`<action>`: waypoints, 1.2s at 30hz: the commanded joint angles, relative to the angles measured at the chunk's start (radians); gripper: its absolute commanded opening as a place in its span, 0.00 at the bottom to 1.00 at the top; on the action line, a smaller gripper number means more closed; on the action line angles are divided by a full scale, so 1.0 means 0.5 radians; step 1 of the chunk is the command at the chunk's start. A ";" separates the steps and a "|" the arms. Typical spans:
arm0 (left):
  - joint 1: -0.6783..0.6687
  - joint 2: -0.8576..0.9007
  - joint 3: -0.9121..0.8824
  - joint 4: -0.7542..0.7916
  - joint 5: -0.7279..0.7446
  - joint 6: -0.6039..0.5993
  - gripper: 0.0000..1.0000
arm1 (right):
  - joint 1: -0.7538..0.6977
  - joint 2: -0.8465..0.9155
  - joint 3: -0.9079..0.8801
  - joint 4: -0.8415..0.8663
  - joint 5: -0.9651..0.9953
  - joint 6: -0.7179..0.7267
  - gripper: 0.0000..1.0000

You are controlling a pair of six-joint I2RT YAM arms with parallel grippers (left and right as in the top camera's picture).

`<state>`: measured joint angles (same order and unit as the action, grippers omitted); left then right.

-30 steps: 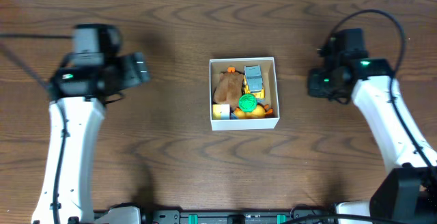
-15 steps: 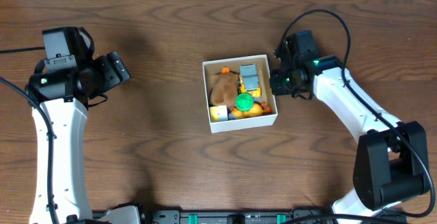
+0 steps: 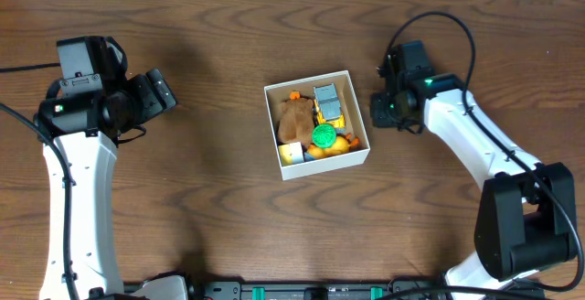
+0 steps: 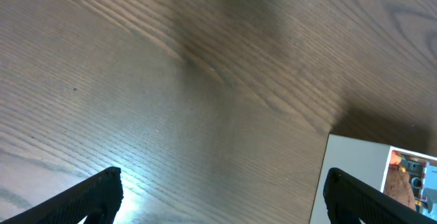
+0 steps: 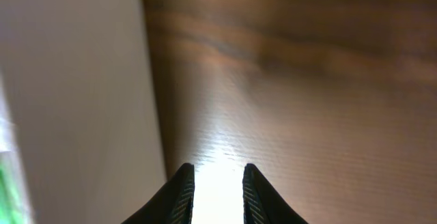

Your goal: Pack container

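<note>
The container [image 3: 324,165], a small white cardboard box, sits mid-table, slightly turned. It holds a brown plush [image 3: 294,120], a yellow and grey truck [image 3: 328,104], a green round toy [image 3: 324,136] and a white-yellow block [image 3: 292,153]. My right gripper [image 3: 377,108] is low beside the box's right wall. In the right wrist view its fingers [image 5: 218,176] are nearly together and empty, with the white wall [image 5: 75,101] just to their left. My left gripper [image 3: 169,94] is wide open and empty, well left of the box. The left wrist view shows its fingers [image 4: 222,197] and the box corner [image 4: 348,176].
Bare brown wooden tabletop [image 3: 219,208] surrounds the box. A black cable [image 3: 457,26] loops above the right arm. The table's far edge runs along the top of the overhead view.
My right gripper came in from the right to the box's right wall. The box slid a little left and turned slightly. My left arm drew back to the left, then held still.
</note>
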<state>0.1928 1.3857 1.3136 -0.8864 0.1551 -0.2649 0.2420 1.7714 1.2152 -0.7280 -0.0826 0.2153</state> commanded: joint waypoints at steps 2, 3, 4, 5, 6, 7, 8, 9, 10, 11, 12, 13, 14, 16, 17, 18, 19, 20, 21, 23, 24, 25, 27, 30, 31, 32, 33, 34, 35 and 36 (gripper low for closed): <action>0.005 -0.018 0.016 -0.005 0.027 0.004 0.94 | 0.008 -0.027 0.010 -0.185 -0.283 -0.036 0.27; 0.005 -0.018 0.016 -0.005 0.027 0.004 0.94 | 0.016 -0.027 0.010 -0.229 -0.366 -0.067 0.26; 0.005 -0.018 0.016 -0.005 0.027 0.004 0.94 | 0.028 -0.027 0.010 -0.269 -0.468 -0.125 0.27; 0.005 -0.018 0.016 -0.004 0.027 0.004 0.94 | 0.033 -0.027 0.010 -0.282 -0.515 -0.153 0.27; 0.005 -0.018 0.016 -0.003 0.027 0.004 0.94 | 0.040 -0.027 0.010 -0.288 -0.573 -0.193 0.27; 0.005 -0.018 0.016 -0.003 0.027 0.004 0.94 | 0.050 -0.027 0.010 -0.288 -0.642 -0.242 0.27; 0.005 -0.018 0.016 -0.003 0.027 0.003 0.94 | 0.055 -0.027 0.010 -0.288 -0.690 -0.275 0.27; 0.005 -0.018 0.016 -0.003 0.027 0.004 0.94 | 0.058 -0.027 0.010 -0.288 -0.732 -0.292 0.27; 0.005 -0.018 0.016 -0.004 0.027 0.004 0.94 | 0.057 -0.027 0.010 -0.288 -0.776 -0.293 0.27; 0.005 -0.018 0.016 -0.005 0.027 0.004 0.94 | 0.057 -0.027 0.010 -0.288 -0.825 -0.305 0.27; 0.005 -0.018 0.016 -0.005 0.027 0.004 0.94 | 0.057 -0.027 0.010 -0.288 -0.878 -0.330 0.27; 0.005 -0.018 0.016 -0.005 0.027 0.004 0.94 | 0.057 -0.027 0.010 -0.288 -0.945 -0.364 0.27; 0.005 -0.018 0.016 -0.004 0.027 0.004 0.94 | 0.056 -0.027 0.010 -0.288 -1.003 -0.391 0.27; 0.005 -0.018 0.016 -0.004 0.027 0.004 0.94 | 0.056 -0.027 0.010 -0.288 -1.039 -0.404 0.27; 0.005 -0.018 0.016 -0.004 0.027 0.004 0.94 | 0.056 -0.027 0.010 -0.285 -1.026 -0.404 0.27; 0.005 -0.018 0.016 -0.004 0.027 0.004 0.94 | 0.053 -0.027 0.010 -0.274 -0.977 -0.403 0.27; 0.005 -0.018 0.016 -0.005 0.028 0.004 0.94 | 0.049 -0.027 0.010 -0.260 -0.915 -0.390 0.27; 0.004 -0.018 0.016 -0.005 0.037 0.015 0.94 | 0.043 -0.027 0.011 -0.239 -0.802 -0.347 0.27; -0.003 -0.019 0.016 -0.005 0.060 0.079 0.94 | 0.037 -0.027 0.012 -0.217 -0.681 -0.301 0.27; -0.031 -0.023 0.016 0.003 0.057 0.151 0.94 | 0.021 -0.027 0.025 -0.156 -0.354 -0.208 0.28; -0.048 -0.024 0.016 0.018 0.057 0.166 0.94 | 0.012 -0.027 0.036 -0.127 -0.218 -0.181 0.29; -0.066 -0.026 0.016 0.037 0.056 0.188 0.94 | 0.001 -0.028 0.056 -0.091 -0.072 -0.154 0.29; -0.099 -0.026 0.016 0.101 0.056 0.269 0.94 | -0.023 -0.035 0.113 -0.005 0.138 -0.147 0.31; -0.145 -0.025 0.016 0.273 -0.038 0.412 0.98 | -0.065 -0.053 0.193 0.237 0.343 -0.148 0.83; -0.154 -0.024 0.016 0.338 -0.133 0.412 0.98 | -0.074 -0.056 0.209 0.323 0.394 -0.149 0.91; -0.155 -0.023 0.016 0.381 -0.185 0.412 0.98 | -0.084 -0.064 0.227 0.393 0.450 -0.150 0.99; -0.155 -0.022 0.016 0.431 -0.214 0.410 0.98 | -0.094 -0.065 0.243 0.443 0.503 -0.163 0.99; -0.153 -0.022 0.016 0.469 -0.214 0.410 0.98 | -0.107 -0.079 0.269 0.456 0.540 -0.231 0.99; -0.153 -0.022 0.016 0.497 -0.215 0.410 0.98 | -0.116 -0.082 0.286 0.465 0.565 -0.302 0.99; -0.153 -0.022 0.016 0.506 -0.214 0.410 0.98 | -0.128 -0.095 0.305 0.475 0.586 -0.372 0.99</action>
<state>0.1158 1.3857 1.3132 -0.6464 0.0994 -0.0956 0.1947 1.7615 1.3346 -0.4957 0.0898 0.1020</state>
